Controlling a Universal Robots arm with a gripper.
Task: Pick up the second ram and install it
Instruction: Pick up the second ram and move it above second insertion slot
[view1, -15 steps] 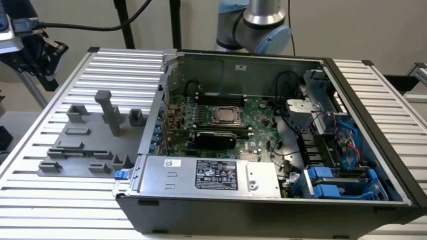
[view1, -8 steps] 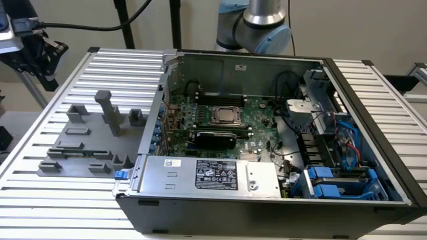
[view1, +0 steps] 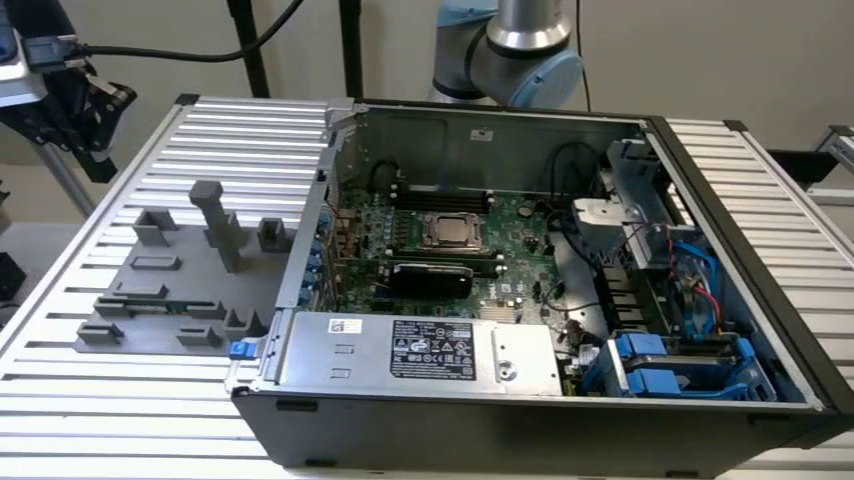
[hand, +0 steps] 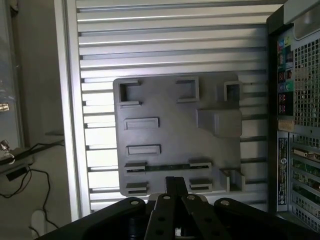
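Note:
The second ram (hand: 167, 167) is a thin green stick lying on edge between small grey holder blocks on the grey holder plate (hand: 175, 130). In the exterior view the ram (view1: 160, 303) sits near the front of that plate (view1: 174, 270), at the exterior view's left of the open computer case. My gripper (hand: 176, 186) hangs well above the plate, its dark fingers pressed together with nothing between them, the tips pointing at the ram's row of holders. The motherboard (view1: 441, 240) lies inside the case with long dark slots (view1: 461, 188) behind the processor socket.
The open case (view1: 534, 400) fills the ribbed metal table (view1: 80, 400) at the exterior view's right, with a power supply (view1: 414, 350) in front and blue drive bays (view1: 674, 365). A tall grey post (view1: 214, 215) stands on the holder plate. The arm's base (view1: 514, 50) rises behind the case.

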